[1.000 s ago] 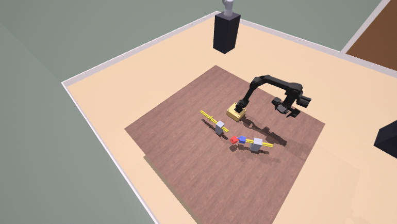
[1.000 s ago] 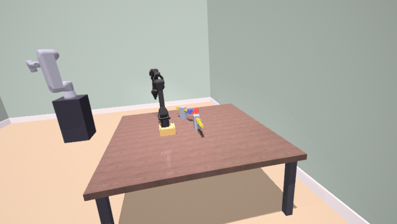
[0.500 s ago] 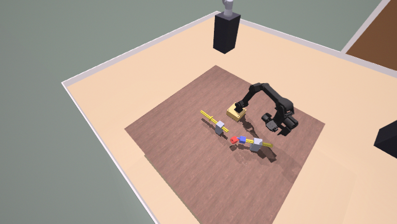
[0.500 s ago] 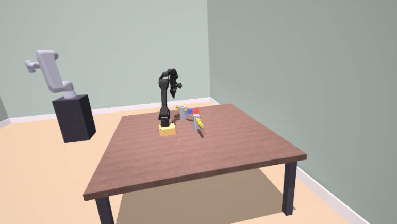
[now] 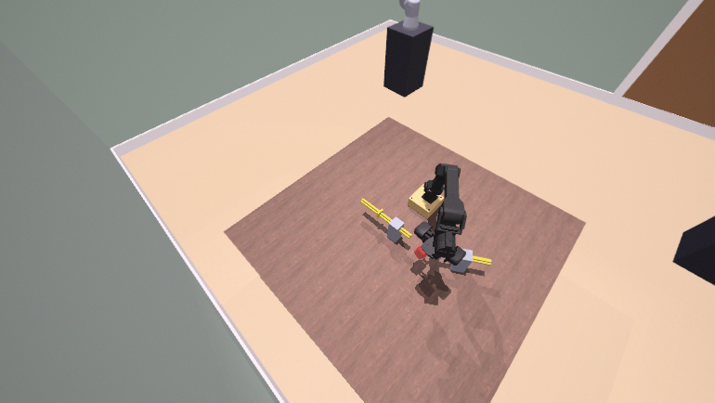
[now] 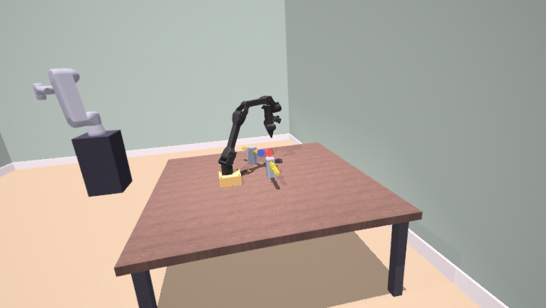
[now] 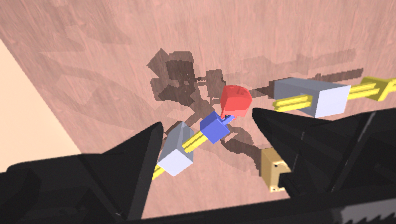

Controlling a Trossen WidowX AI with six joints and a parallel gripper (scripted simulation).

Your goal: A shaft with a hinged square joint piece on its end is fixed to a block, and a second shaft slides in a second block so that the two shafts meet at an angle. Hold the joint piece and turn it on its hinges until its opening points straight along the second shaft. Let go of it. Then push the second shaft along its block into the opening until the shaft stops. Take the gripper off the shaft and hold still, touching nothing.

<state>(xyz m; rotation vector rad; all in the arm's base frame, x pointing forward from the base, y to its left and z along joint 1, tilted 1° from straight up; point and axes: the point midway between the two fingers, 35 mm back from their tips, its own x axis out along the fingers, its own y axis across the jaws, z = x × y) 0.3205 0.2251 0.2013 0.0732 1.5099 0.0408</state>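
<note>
My gripper (image 5: 439,243) (image 6: 271,135) (image 7: 207,119) is open and empty, pointing down high above the joint. The red joint piece (image 5: 420,252) (image 6: 269,152) (image 7: 236,101) is hinged to a blue piece (image 6: 261,152) (image 7: 215,127) on the end of the first yellow shaft (image 5: 482,260) (image 7: 194,141). That shaft is in a grey block (image 6: 252,155) (image 7: 176,159). The second yellow shaft (image 5: 370,206) (image 6: 274,168) (image 7: 292,103) runs through another grey block (image 5: 395,228) (image 7: 332,102). Its near end stands apart from the red piece. I cannot tell exactly where the red opening points.
The arm's yellow base (image 5: 425,201) (image 6: 230,179) (image 7: 270,170) stands on the brown table (image 5: 310,225) (image 6: 213,226) near both blocks. A crosspiece (image 5: 380,213) (image 7: 378,88) sits on the second shaft's outer part. A pale robot arm (image 6: 69,99) stands on a dark pedestal off the table.
</note>
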